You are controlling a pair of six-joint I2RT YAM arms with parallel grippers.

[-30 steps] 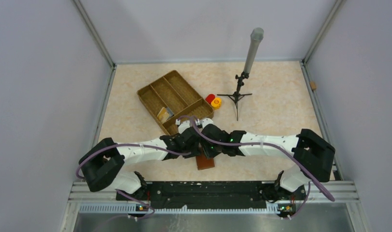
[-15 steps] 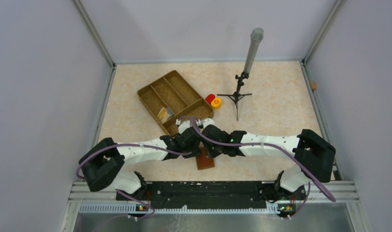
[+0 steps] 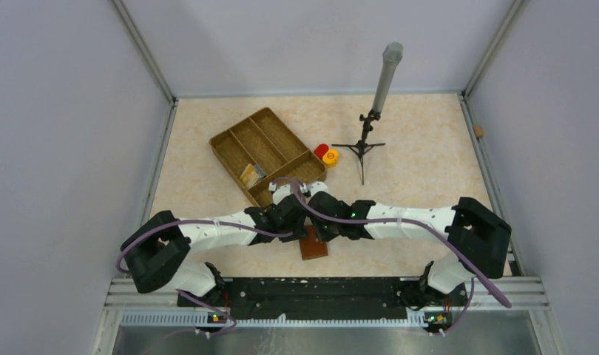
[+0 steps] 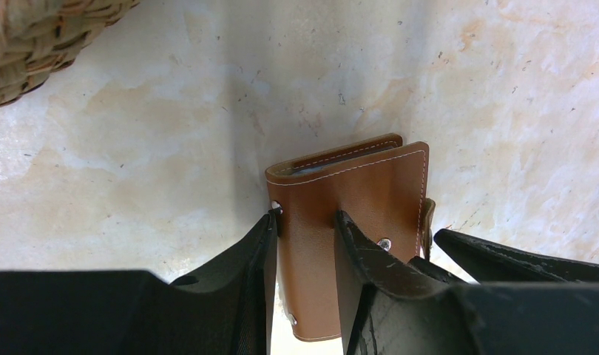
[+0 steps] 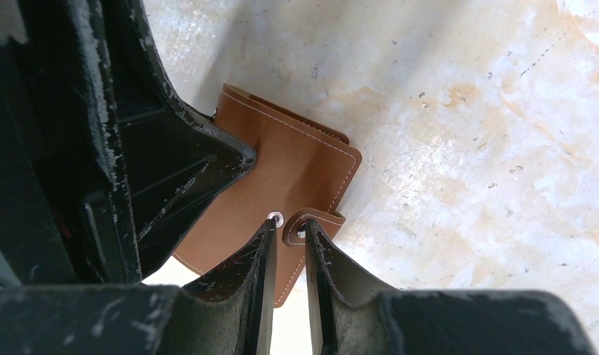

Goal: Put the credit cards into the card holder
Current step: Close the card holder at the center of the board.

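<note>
Little is done so far, I judge: my left tool is clamped across the closed wallet on the desk, my right tool stands narrow around its clasp tab, whether gripping I cannot tell, and the cards lie well beyond both tools in the wicker tray.

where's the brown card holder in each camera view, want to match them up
top external: card holder sits low centre, near the table's front edge.
left wrist: card holder is centre right, running down towards the bottom edge.
right wrist: card holder is centre, slightly left.
shared landmark: the beige marbled table under it in all three.
</note>
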